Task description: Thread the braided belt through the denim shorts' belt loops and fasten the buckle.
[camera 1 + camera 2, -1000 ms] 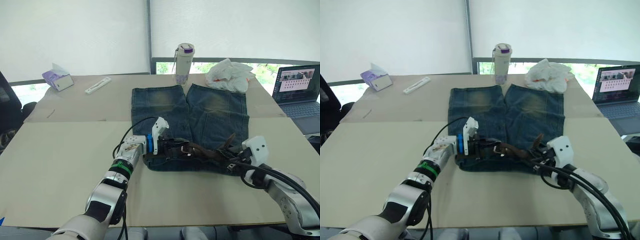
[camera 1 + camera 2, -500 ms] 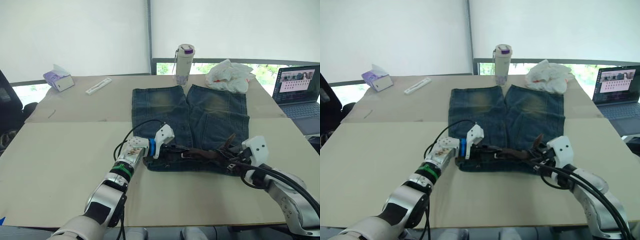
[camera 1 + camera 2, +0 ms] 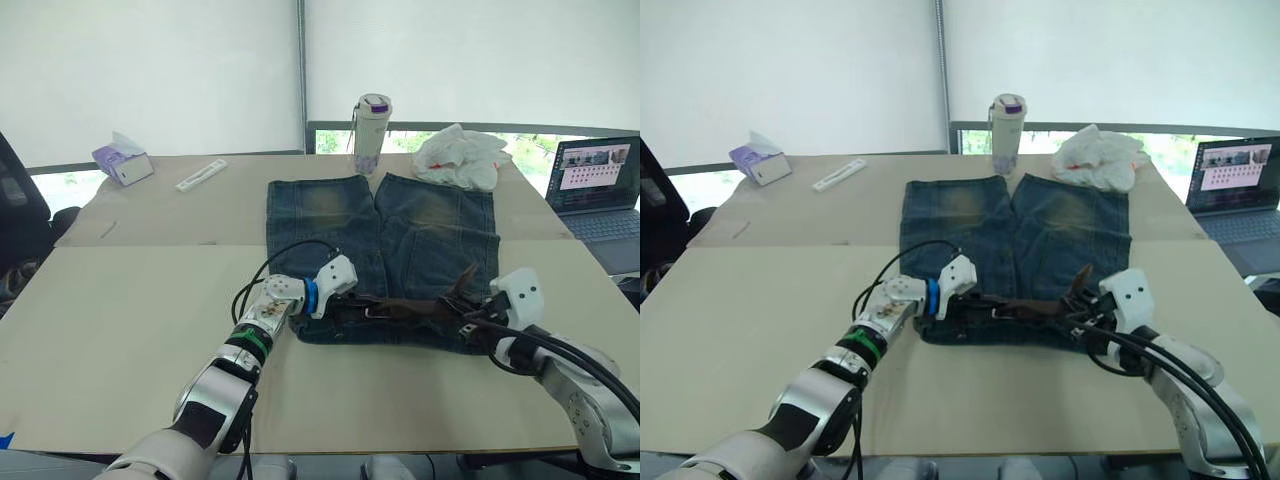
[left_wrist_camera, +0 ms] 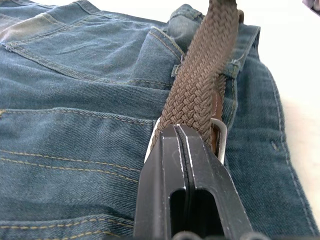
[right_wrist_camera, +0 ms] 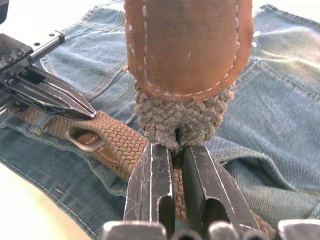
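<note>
Braided belt [image 3: 410, 310] stretched along the waistband of the denim shorts [image 3: 385, 235], near the table's [image 3: 120, 300] front edge, long axis running left to right between the two arms. Left gripper [image 4: 186, 134] pressed closed on the weave beside the silver buckle [image 5: 86, 144]. Right gripper [image 5: 177, 150] pinching the leather-tipped end, raised off the denim, likely nearer for feeding toward the buckle.

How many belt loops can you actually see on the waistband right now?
2. One belt loop crosses the braided belt beside the left gripper. Another sits at the waistband edge, the belt passing beside it. More are probably hidden under the belt and grippers.
</note>
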Robot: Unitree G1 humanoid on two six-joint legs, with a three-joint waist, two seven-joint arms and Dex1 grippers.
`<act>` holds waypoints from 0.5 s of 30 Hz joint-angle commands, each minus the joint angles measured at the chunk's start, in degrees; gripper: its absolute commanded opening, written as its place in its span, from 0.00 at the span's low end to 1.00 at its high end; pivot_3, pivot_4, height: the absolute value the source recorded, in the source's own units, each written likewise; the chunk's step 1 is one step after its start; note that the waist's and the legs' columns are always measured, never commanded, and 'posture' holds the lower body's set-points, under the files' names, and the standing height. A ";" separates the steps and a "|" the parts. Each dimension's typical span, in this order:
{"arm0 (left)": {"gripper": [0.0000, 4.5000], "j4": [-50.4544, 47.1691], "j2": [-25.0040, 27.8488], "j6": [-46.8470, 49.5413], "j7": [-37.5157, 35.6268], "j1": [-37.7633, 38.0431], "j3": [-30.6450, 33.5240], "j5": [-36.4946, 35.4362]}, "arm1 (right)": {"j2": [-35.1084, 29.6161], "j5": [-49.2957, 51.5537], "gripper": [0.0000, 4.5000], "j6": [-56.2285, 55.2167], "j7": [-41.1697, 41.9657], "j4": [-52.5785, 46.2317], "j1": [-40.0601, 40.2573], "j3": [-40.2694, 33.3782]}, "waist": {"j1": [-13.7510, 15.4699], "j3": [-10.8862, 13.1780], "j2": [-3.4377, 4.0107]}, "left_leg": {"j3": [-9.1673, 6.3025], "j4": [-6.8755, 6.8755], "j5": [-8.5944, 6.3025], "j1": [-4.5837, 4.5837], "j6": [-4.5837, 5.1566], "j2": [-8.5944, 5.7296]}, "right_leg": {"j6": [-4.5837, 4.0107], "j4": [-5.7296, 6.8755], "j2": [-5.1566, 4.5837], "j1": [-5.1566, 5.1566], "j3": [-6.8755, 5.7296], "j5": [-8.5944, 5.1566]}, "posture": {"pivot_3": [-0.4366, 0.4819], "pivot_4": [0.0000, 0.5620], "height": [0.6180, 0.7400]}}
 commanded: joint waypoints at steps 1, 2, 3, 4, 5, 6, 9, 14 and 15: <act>0.01 5.13 -0.16 1.39 1.02 1.84 -3.66 4.93 | -1.18 2.14 0.00 0.10 -0.15 -1.01 -1.60 -4.63 | 0.21 -0.02 -0.03 | 0.00 0.01 -0.01 0.00 0.01 -0.01 | 0.00 -0.01 -0.02 0.02 0.00 0.00 | 0.48 0.27 1.00; 0.01 5.28 -0.16 1.41 0.71 1.79 -4.08 5.32 | -1.25 2.75 0.00 0.24 -0.28 -1.04 -1.84 -5.36 | 0.36 -0.04 -0.06 | -0.01 0.02 -0.01 0.00 0.02 -0.02 | 0.00 -0.01 -0.03 0.03 0.00 0.00 | 0.48 0.27 1.00; 0.01 5.39 -0.12 1.35 0.42 1.80 -4.45 5.65 | -1.29 3.30 0.00 0.42 -0.46 -1.09 -2.01 -5.96 | 0.47 -0.05 -0.06 | -0.01 0.02 -0.02 0.00 0.02 -0.02 | 0.00 -0.02 -0.03 0.03 0.00 0.00 | 0.48 0.27 1.00; 0.01 5.46 -0.06 1.08 0.16 1.93 -4.80 5.92 | -1.37 3.86 0.00 0.67 -0.62 -0.99 -2.16 -6.87 | 0.57 -0.05 -0.06 | -0.01 0.02 -0.02 0.00 0.03 -0.02 | -0.01 -0.02 -0.02 0.03 0.00 0.00 | 0.48 0.27 1.00; 0.01 5.52 -0.01 0.97 -0.07 2.08 -5.08 6.10 | -1.58 4.25 0.00 0.87 -0.71 -0.83 -2.20 -7.69 | 0.66 -0.05 -0.06 | -0.01 0.03 -0.03 -0.01 0.03 -0.03 | -0.01 -0.02 -0.03 0.03 0.00 0.00 | 0.48 0.27 1.00; 0.01 5.54 0.03 0.90 -0.20 2.18 -5.23 6.14 | -1.77 4.53 0.00 1.00 -0.80 -0.74 -2.18 -8.17 | 0.82 -0.05 -0.06 | 0.00 0.06 -0.04 -0.02 0.05 -0.04 | -0.02 -0.02 -0.04 0.03 0.01 0.01 | 0.48 0.27 1.00; 0.01 5.43 0.26 0.93 -0.93 2.57 -5.50 6.35 | -3.04 4.32 0.00 1.06 -0.33 -0.58 -1.19 -8.86 | 1.05 -0.06 -0.05 | 0.00 0.12 -0.07 -0.05 0.09 -0.05 | -0.04 -0.03 -0.05 0.04 0.01 0.02 | 0.48 0.27 1.00; 0.01 5.53 1.89 0.50 -1.18 3.12 -6.00 7.13 | -4.52 3.45 0.00 1.99 -0.62 -0.30 0.61 -8.26 | 0.92 -0.07 -0.07 | 0.01 0.12 -0.09 -0.06 0.12 -0.05 | -0.03 -0.05 -0.05 0.04 0.04 0.02 | 0.48 0.27 1.00; 0.01 5.54 2.18 0.45 -1.24 3.20 -6.03 7.16 | -4.66 3.13 0.00 2.24 -1.02 -0.02 0.71 -8.05 | 0.91 -0.06 -0.07 | 0.00 0.12 -0.10 -0.05 0.12 -0.04 | -0.03 -0.03 -0.05 0.04 0.04 0.02 | 0.48 0.27 1.00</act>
